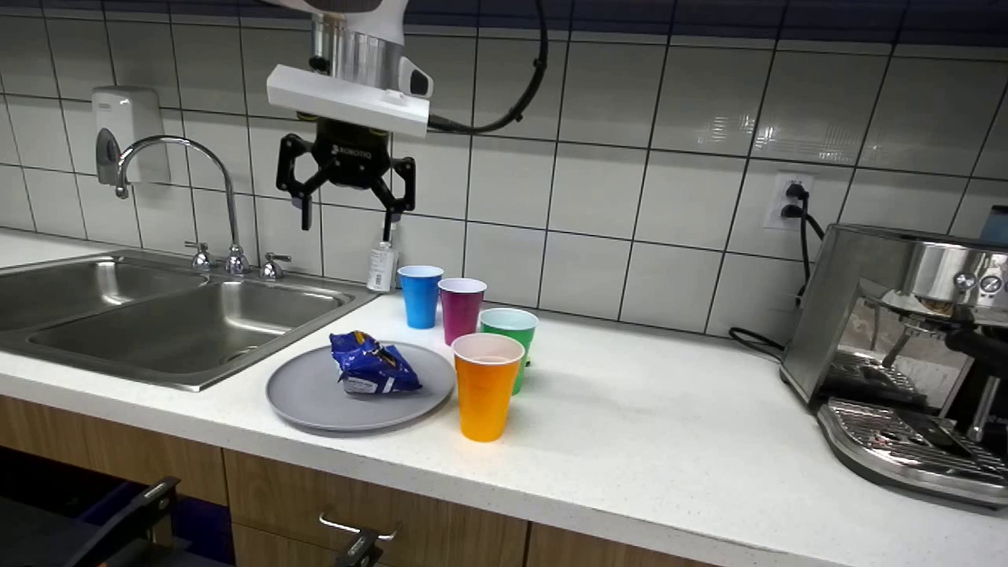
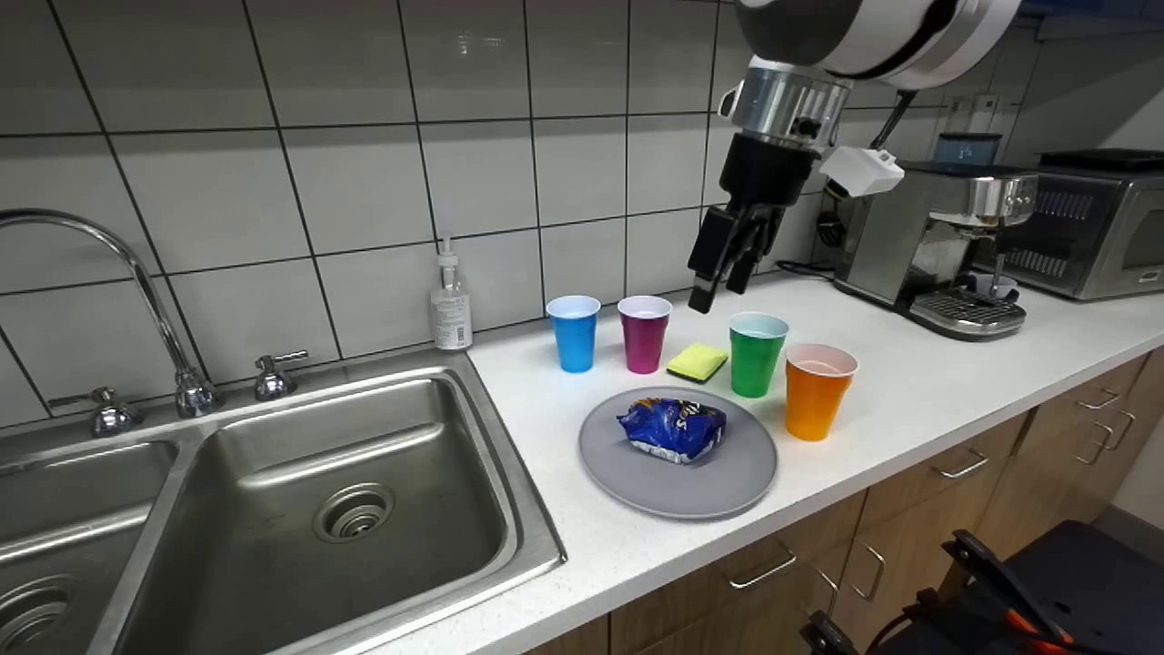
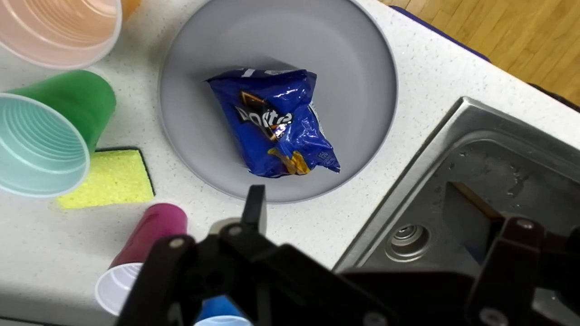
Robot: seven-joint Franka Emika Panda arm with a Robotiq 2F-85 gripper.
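Tiled wall, speckled white countertop, steel sink, gripper spread wide, holding nothing

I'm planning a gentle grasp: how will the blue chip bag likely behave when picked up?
The bag is probably light and floppy, given its crumpled, creased look. Its glossy surface may prove slippery. Resting on the flat plate, it might slide if nudged.
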